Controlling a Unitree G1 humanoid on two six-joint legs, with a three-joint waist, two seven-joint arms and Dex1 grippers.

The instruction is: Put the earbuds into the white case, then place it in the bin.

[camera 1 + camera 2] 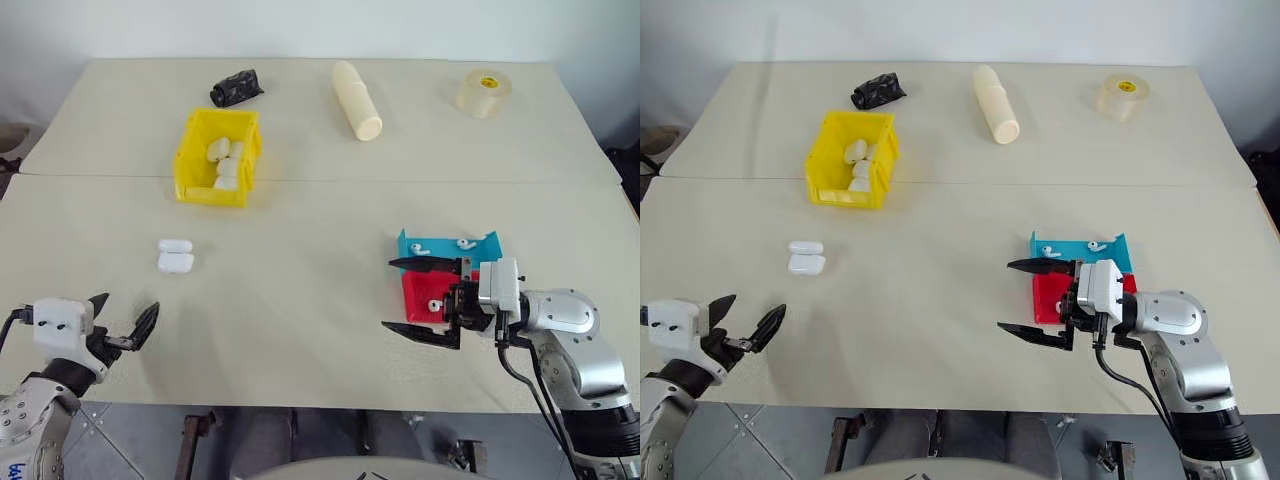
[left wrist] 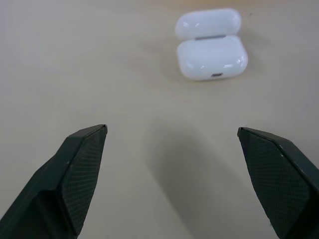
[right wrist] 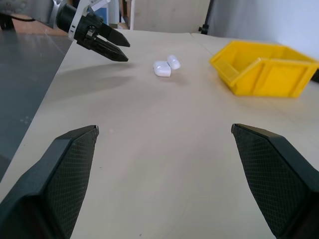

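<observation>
A: White case (image 1: 175,256) is lying lid-open on the counter (image 1: 300,300), near the left hand (image 1: 127,325); yellow bin (image 1: 190,160) is sitting farther back.

B: Both hands are gaping wide, empty. Right hand (image 1: 425,298) is hovering beside trays holding earbuds (image 1: 434,304).

glossy white case (image 2: 212,57), matt table (image 2: 99,74)

You had the white case (image 1: 175,256) lying lid open on the counter (image 1: 300,300), at about 10 o'clock from centre. The bin (image 1: 192,158) sat beyond it at 11 o'clock, several cases (image 1: 224,162) inside. Two trays (image 1: 440,270) stood side by side at 3 o'clock, the earbuds (image 1: 443,246) in them. A cylinder (image 1: 357,100) lay at 12 o'clock, a tape roll (image 1: 485,92) at 1 o'clock.
</observation>
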